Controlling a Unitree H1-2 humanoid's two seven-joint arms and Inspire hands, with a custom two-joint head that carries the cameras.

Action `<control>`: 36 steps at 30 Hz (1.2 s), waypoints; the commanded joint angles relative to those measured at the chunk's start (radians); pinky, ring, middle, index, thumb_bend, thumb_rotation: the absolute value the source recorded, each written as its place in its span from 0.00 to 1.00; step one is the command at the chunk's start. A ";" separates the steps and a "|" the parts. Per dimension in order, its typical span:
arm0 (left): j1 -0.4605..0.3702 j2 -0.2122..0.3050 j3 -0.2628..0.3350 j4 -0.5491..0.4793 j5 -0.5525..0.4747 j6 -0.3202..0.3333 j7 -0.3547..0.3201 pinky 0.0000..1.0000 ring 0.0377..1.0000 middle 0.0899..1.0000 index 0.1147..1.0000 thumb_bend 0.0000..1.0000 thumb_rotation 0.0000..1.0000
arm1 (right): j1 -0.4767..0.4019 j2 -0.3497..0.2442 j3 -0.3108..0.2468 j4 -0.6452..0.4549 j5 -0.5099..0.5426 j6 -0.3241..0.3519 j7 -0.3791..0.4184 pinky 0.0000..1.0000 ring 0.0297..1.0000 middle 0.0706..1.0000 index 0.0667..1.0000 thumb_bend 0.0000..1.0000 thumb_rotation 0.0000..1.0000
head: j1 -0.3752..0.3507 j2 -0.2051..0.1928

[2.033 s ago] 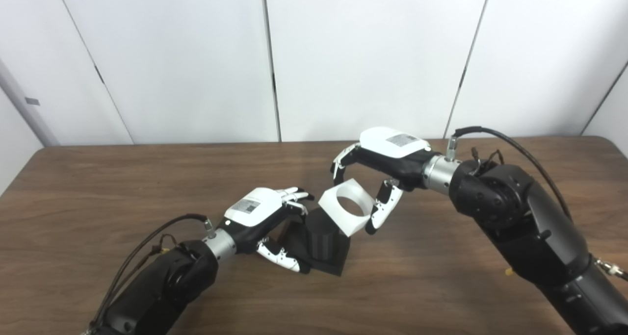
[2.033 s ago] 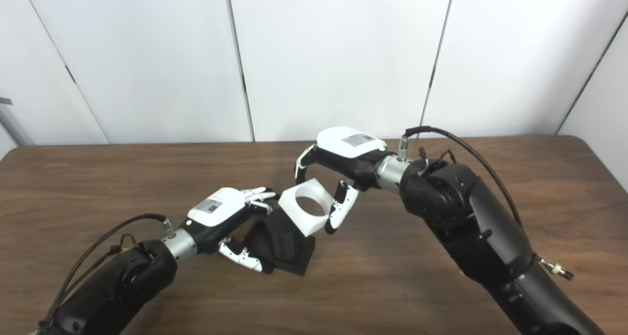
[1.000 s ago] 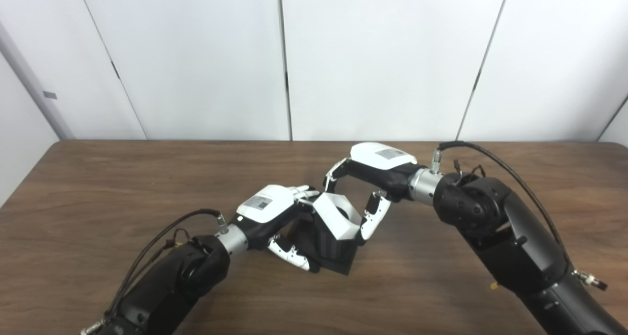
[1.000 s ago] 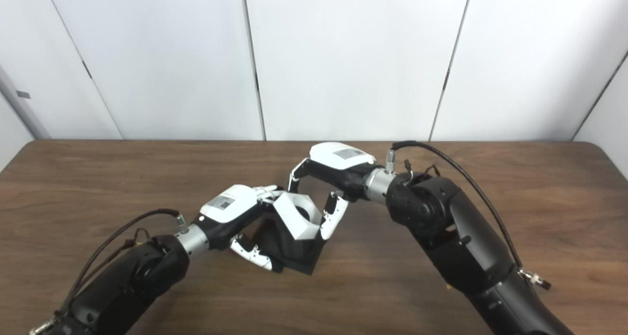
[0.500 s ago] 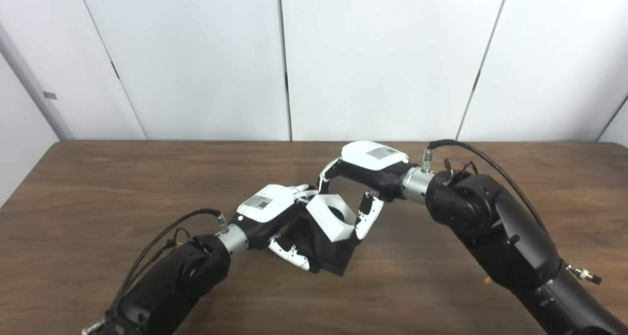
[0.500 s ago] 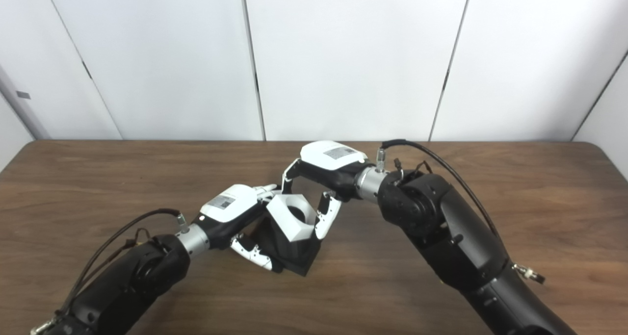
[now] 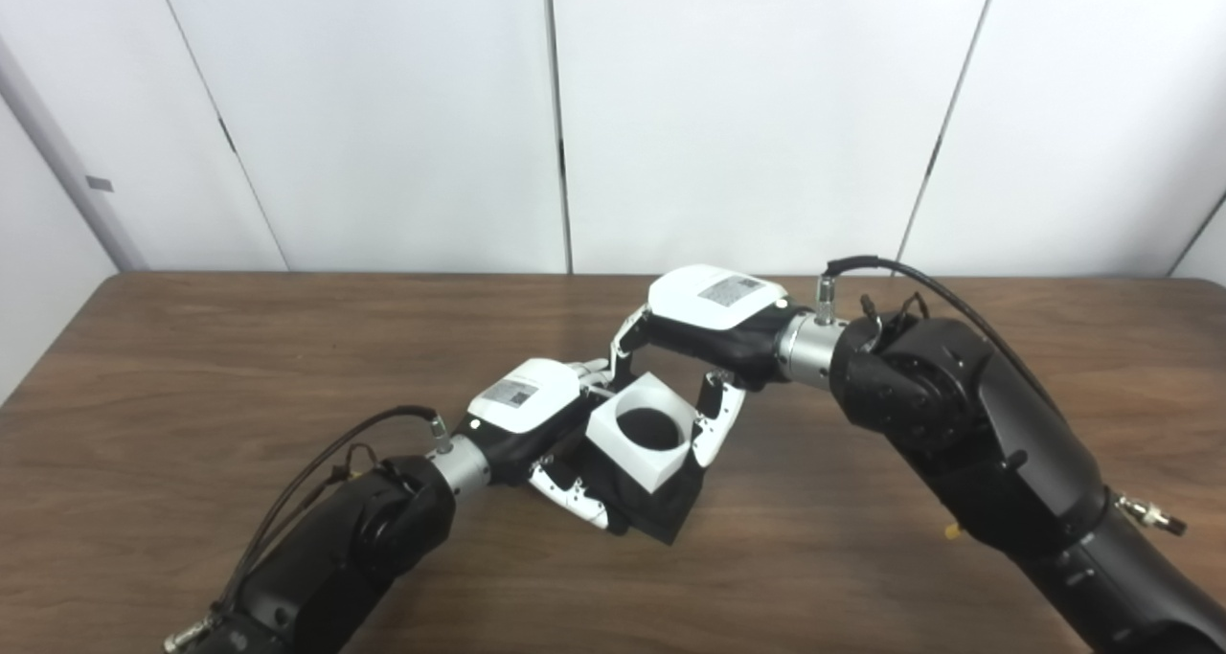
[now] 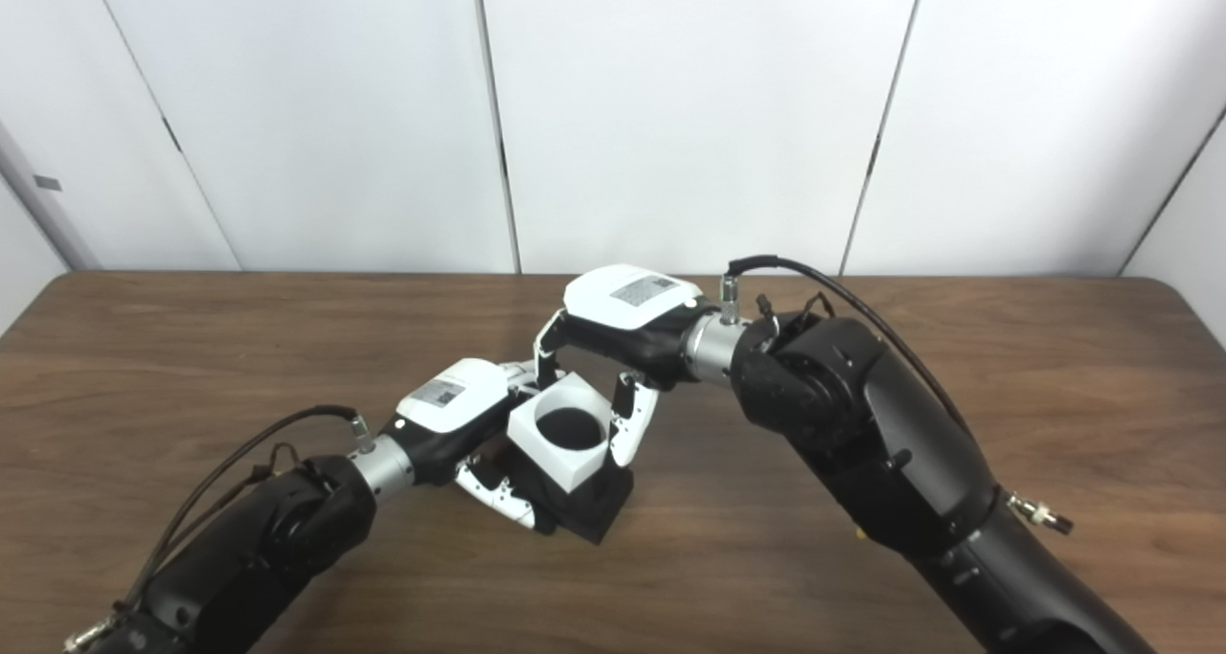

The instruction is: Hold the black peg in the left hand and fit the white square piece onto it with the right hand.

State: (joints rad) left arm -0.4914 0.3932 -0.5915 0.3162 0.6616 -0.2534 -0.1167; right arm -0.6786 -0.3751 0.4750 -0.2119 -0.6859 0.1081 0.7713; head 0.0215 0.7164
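The black peg stands on a black square base near the table's middle. My left hand is shut on that base from the left, thumb in front and fingers behind. The white square piece sits level around the peg, whose dark top shows through its round hole. My right hand is shut on the white piece from above, fingers at its far side and thumb at its right side. In the right eye view the white piece hides most of the peg.
A brown wooden table stretches to both sides, with white wall panels behind its far edge. Both black forearms cross the near half of the table, with cables looping off each wrist.
My right hand has turned the white piece from tilted to level and lowered it over the peg. The left hand has kept its hold on the base. The camera shifted after the earliest frames.
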 commanded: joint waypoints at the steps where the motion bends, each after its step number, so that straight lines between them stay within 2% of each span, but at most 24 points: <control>1: 0.042 -0.007 -0.064 0.050 0.059 0.007 -0.097 0.92 0.95 0.90 0.49 0.89 0.20 | -0.052 -0.021 -0.012 -0.038 0.008 -0.026 0.008 0.81 0.83 0.73 0.44 0.52 0.13 | 0.000 0.001; 2: 0.042 -0.007 -0.064 0.049 0.059 0.006 -0.097 0.92 0.95 0.90 0.48 0.89 0.20 | -0.051 -0.023 -0.013 -0.036 0.009 -0.033 0.006 0.81 0.82 0.73 0.44 0.52 0.13 | 0.000 0.001; 3: 0.043 -0.006 -0.064 0.049 0.060 0.005 -0.094 0.92 0.95 0.89 0.45 0.71 0.14 | -0.050 -0.025 -0.013 -0.036 0.010 -0.037 0.005 0.80 0.82 0.73 0.44 0.52 0.13 | 0.000 0.001; 4: 0.044 -0.006 -0.064 0.049 0.059 0.005 -0.092 0.92 0.95 0.89 0.43 0.60 0.10 | -0.049 -0.027 -0.013 -0.035 0.010 -0.039 0.005 0.80 0.82 0.73 0.44 0.52 0.13 | -0.001 0.001; 7: 0.046 -0.007 -0.061 0.048 0.054 0.008 -0.092 0.93 0.96 0.89 0.42 0.53 0.08 | -0.045 -0.030 -0.010 -0.033 0.009 -0.045 0.004 0.80 0.82 0.72 0.44 0.52 0.13 | -0.004 0.002; 36: 0.047 -0.006 -0.063 0.021 0.055 0.021 -0.107 0.94 0.96 0.90 0.42 0.52 0.08 | -0.011 -0.023 0.005 -0.003 -0.001 -0.059 -0.016 0.82 0.81 0.73 0.44 0.52 0.14 | 0.000 0.020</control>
State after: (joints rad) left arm -0.4950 0.3928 -0.5947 0.3099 0.6615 -0.2508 -0.1190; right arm -0.6690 -0.3908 0.4819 -0.2053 -0.6938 0.0824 0.7566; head 0.0215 0.7363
